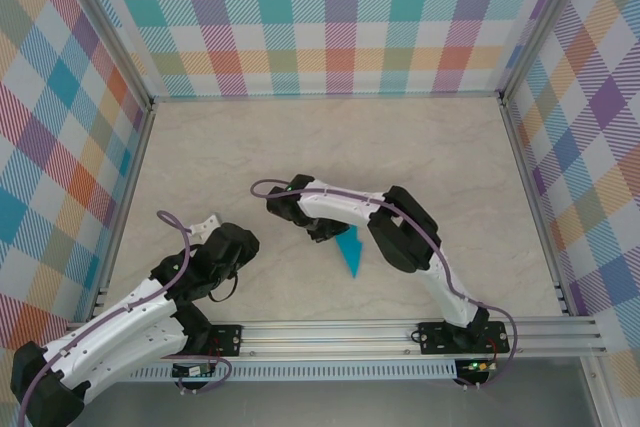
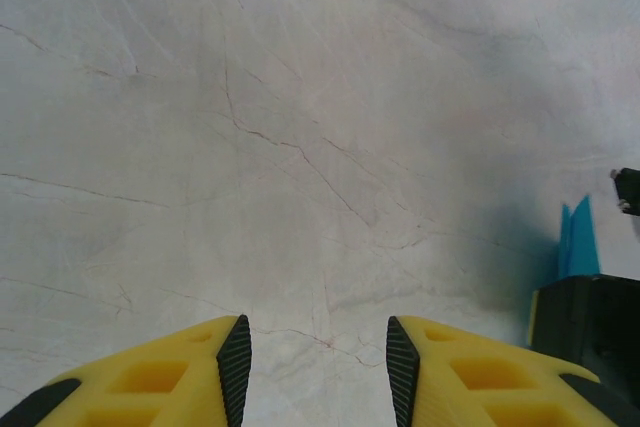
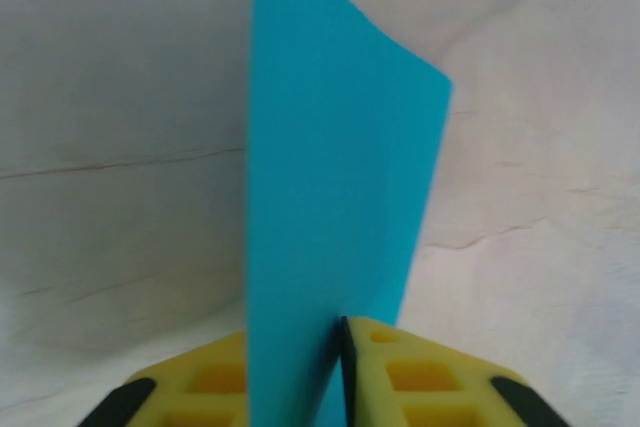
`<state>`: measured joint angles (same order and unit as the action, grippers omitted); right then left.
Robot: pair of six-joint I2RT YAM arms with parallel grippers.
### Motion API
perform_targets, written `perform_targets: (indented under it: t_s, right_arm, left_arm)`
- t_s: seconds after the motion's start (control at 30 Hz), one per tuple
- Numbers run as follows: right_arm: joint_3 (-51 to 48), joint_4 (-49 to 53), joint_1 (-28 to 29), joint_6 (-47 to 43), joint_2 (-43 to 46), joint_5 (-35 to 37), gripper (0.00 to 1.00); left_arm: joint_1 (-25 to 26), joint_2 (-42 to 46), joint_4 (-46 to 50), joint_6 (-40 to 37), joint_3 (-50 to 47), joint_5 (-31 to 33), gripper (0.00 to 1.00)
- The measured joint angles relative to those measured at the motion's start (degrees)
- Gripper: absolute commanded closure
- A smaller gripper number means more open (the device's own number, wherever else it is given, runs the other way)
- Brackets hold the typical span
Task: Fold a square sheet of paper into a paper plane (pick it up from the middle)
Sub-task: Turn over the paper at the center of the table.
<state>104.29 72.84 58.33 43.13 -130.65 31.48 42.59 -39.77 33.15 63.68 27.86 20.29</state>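
the folded paper [image 3: 330, 197] stands on edge near the middle of the table [image 1: 300, 147], loose between the opening fingers of the right end effector [image 3: 300, 337]; the left end effector [image 2: 318, 347] hangs open and empty nearby; best, i judge, to pinch the paper at the crease while the left presses a wing down gently

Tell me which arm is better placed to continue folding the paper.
Right. The paper stands between the jaws of the right gripper; the left gripper hovers open over the table, with the paper off to its side.
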Motion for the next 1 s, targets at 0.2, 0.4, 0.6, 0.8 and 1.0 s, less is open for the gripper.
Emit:
perform_targets:
  t_s: [0.2, 0.4, 0.6, 0.8, 1.0]
  right_arm:
    - [-2.5, -7.0, 0.8, -1.3, 1.6, -8.5, 0.50]
    - [-15.2, -19.0, 0.0, -4.7, 17.0, -17.6, 0.33]
    - [-32.3, -33.6, -5.2, -5.9, 38.9, -27.3, 0.34]
    - [-50.1, -48.9, -16.5, -4.7, 47.6, -42.6, 0.76]
    - [-60.4, -58.4, -19.3, -1.6, 47.8, -54.6, 0.91]
  left_arm:
    - [0.0, 0.1, 0.0, 0.0, 0.0, 0.0, 0.55]
    - [0.0, -1.4, -0.1, -0.2, 0.0, -0.1, 0.55]
    - [0.0, -6.4, -1.7, -2.3, 0.9, -2.4, 0.53]
    - [-0.3, -19.4, -8.0, -5.9, 5.1, -10.3, 0.51]
    - [-1.7, -33.2, -15.0, -7.6, 9.0, -20.0, 0.52]
